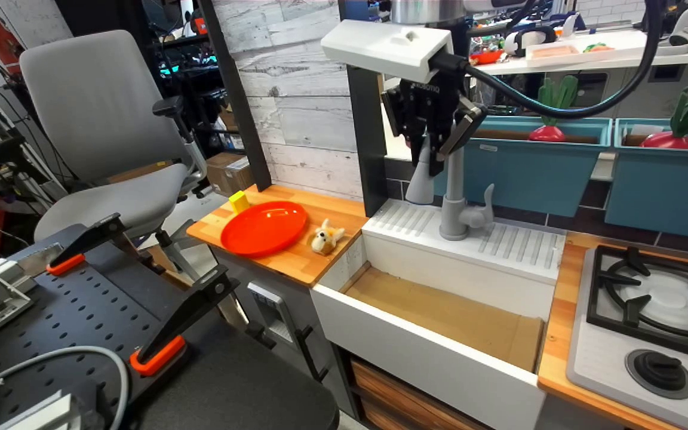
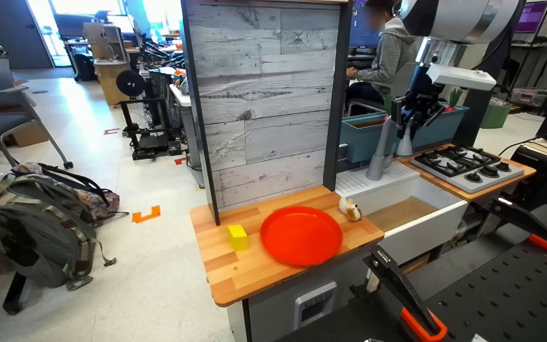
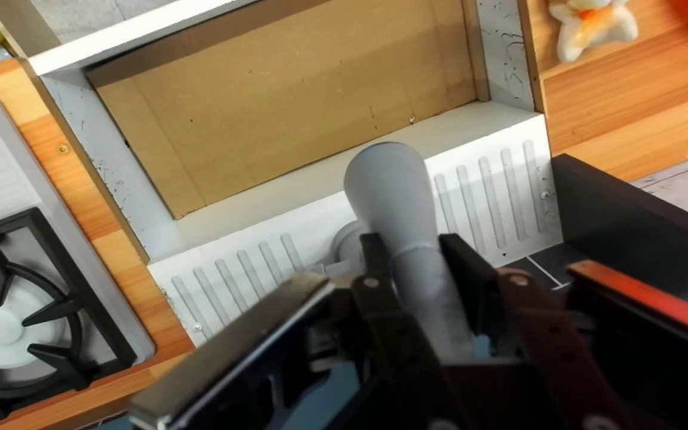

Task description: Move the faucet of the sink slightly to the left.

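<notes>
The grey faucet (image 1: 454, 179) stands on the ribbed drainboard behind the white sink (image 1: 427, 358); both also show in an exterior view, the faucet (image 2: 376, 161) and the sink (image 2: 425, 232). In the wrist view the faucet's conical spout end (image 3: 389, 185) points down past my fingertips over the drainboard. My gripper (image 1: 430, 156) is at the spout, above the sink's back edge. In the wrist view the two black fingers of my gripper (image 3: 412, 245) lie close along both sides of the spout and appear shut on it. The top of the spout is hidden by the gripper.
A stovetop (image 1: 666, 298) lies on one side of the sink. On the other side, a red plate (image 1: 266, 228), a plush toy (image 1: 324, 239) and a yellow block (image 1: 238, 202) sit on the wooden counter. Blue planters (image 1: 517, 173) hang behind the faucet, and a dark post (image 1: 369, 137) stands beside it.
</notes>
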